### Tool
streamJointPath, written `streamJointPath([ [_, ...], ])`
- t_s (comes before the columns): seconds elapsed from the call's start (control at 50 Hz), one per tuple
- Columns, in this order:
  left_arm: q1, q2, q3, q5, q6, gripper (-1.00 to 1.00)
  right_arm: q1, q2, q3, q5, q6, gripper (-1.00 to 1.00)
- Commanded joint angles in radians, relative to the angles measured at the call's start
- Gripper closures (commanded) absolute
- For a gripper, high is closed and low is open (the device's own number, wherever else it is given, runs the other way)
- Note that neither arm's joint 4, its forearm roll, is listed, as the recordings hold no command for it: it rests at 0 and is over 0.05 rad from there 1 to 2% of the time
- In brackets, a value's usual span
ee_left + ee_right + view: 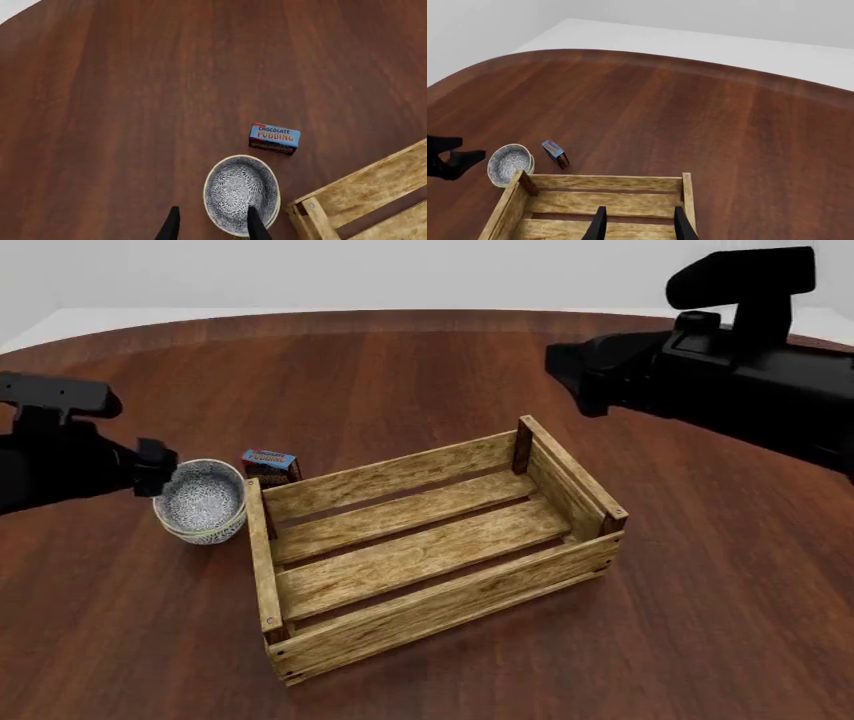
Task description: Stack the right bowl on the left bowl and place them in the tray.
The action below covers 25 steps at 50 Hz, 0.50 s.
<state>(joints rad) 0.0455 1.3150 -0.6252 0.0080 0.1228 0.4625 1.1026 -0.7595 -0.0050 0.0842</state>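
Bowl (pixel 241 194) at left end effector (pixel 212 222)

1. Bowls (pixel 200 502): grey-white, patterned inside, apparently two nested as one stack, though hard to tell; upright on the table just beside the tray's left end, not inside it. Also seen at (pixel 241 194) and (pixel 510 163).
2. Tray (pixel 427 550): light-brown slatted wooden crate with darker corner posts, sitting flat mid-table, turned at an angle, holding nothing. Corner visible at (pixel 360 200); far end at (pixel 607 202).
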Motion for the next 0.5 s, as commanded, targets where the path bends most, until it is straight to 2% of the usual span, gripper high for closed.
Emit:
streamJointPath([
  [0.02,-0.009,-0.085,-0.032,0.106,0.066,-1.00,-0.008,0.008,-0.002,-0.002,-0.005,-1.00],
  [0.5,-0.009,-0.085,-0.032,0.106,0.066,-1.00,-0.008,0.008,-0.002,-0.002,-0.005,-1.00],
])
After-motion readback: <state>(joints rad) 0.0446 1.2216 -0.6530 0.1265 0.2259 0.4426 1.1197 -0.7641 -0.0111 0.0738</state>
